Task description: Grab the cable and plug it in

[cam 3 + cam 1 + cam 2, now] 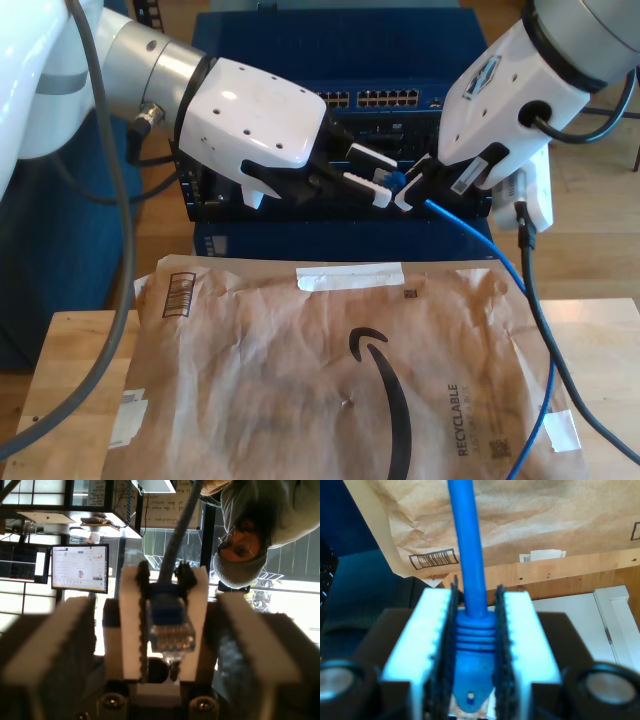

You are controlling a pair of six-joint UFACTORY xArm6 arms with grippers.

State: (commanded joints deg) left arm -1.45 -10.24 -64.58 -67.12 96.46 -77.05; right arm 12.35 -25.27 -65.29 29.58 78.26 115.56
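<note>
My second pincer (475, 630) is clamped on the cable (467, 540), its two white fingers (525, 630) with black toothed pads pressing the ribbed blue boot (475, 645) from both sides. The cable is one thin, bright-blue network lead. It leaves the boot straight past the fingertips, and in the exterior view it curves down along the exterior view's right, over the brown paper mailer (300, 380), to the lower edge. Its one visible plug (170, 630) is a small clear connector with a blue body, and the first wrist view shows it sitting between those same two padded fingers. My first pincer (385, 175) is partly closed, its two fingers standing apart and holding nothing. It faces the second pincer, with its tips just beside the plug; I cannot tell whether they touch it. Both pincers hang close together in front of the dark network switch (380, 98), whose row of ports runs above them. Below lies the one mailer, crumpled, with a black arrow mark, a barcode and a strip of white tape, spread on the wooden counter (70, 350). In the first wrist view two lit monitors (80, 567) and one person (240, 545) in a grey cap stand beyond.
</note>
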